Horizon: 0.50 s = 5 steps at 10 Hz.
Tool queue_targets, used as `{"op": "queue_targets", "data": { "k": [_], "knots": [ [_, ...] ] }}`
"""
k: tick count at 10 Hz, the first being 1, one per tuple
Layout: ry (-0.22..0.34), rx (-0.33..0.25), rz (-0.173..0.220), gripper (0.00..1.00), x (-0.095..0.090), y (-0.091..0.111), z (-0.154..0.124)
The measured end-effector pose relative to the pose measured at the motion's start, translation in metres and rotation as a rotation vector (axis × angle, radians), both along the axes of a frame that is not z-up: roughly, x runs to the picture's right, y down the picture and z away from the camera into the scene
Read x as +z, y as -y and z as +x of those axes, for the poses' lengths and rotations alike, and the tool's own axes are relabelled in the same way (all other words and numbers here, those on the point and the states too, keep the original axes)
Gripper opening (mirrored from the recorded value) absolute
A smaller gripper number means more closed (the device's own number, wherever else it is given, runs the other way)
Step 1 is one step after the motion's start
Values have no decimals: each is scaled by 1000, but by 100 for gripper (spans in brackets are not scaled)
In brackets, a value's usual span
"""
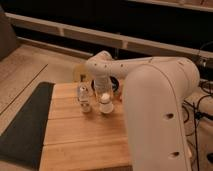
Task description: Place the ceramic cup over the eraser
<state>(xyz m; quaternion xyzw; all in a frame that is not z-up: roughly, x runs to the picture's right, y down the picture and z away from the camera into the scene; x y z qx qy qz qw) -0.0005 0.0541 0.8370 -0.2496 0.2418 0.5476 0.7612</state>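
Note:
The small white thing above the wooden table is part of my gripper. My gripper is above the table, at the end of the white arm that reaches in from the right. The clear glass jar stands just left of the gripper. The eraser is not visible; it may be hidden by the gripper or the arm.
A wide dark bowl sits behind the gripper, partly hidden by the arm. A small orange object lies to its right. A dark mat lies beside the table on its left. A tan round thing stands behind. Cables hang at right.

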Motion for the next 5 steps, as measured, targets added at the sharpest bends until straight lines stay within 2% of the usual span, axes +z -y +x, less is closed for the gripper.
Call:
{"op": "queue_targets", "data": {
  "k": [2, 5],
  "knots": [
    [7, 2, 12, 79, 2, 4, -3],
    [7, 1, 11, 79, 3, 3, -2]
  ]
}}
